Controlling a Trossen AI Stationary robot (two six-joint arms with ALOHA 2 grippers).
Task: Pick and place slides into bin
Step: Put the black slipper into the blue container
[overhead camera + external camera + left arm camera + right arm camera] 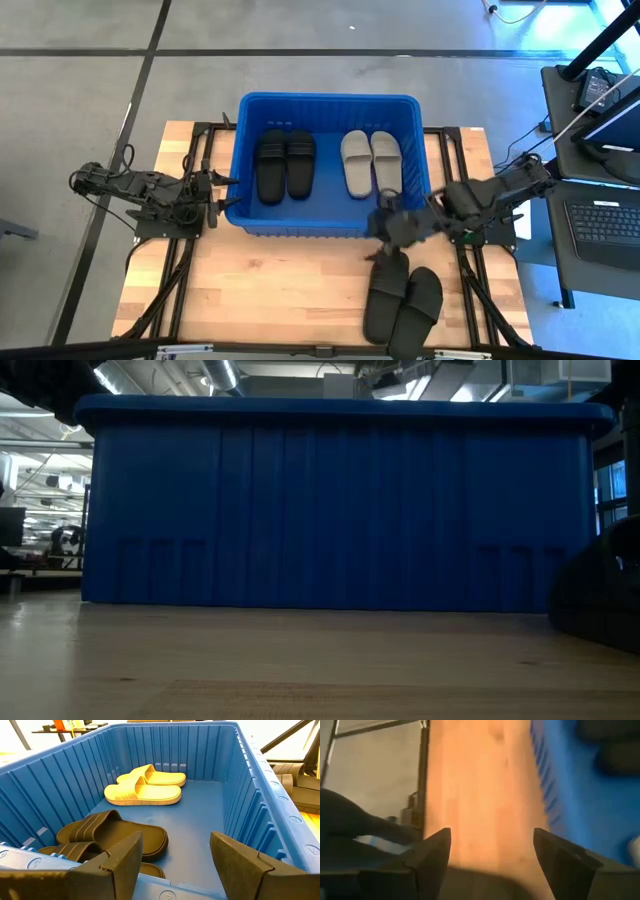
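The blue bin (328, 160) stands at the table's far middle. Two black slides (285, 165) lie side by side on its floor at the left, and two light slides (371, 162) at the right. Two more black slides (402, 300) lie soles down on the table at the near right. My right gripper (385, 228) is open and empty, just outside the bin's near wall, above the far ends of the table's slides. My left gripper (228, 190) is open and empty at the bin's left rim (30, 862).
The bin's near wall (340, 510) fills the low view, with one black slide (600, 590) at its right edge. Bare wooden tabletop (270, 290) lies near and left of the table's slides. A desk with laptops (600, 150) stands to the right of the table.
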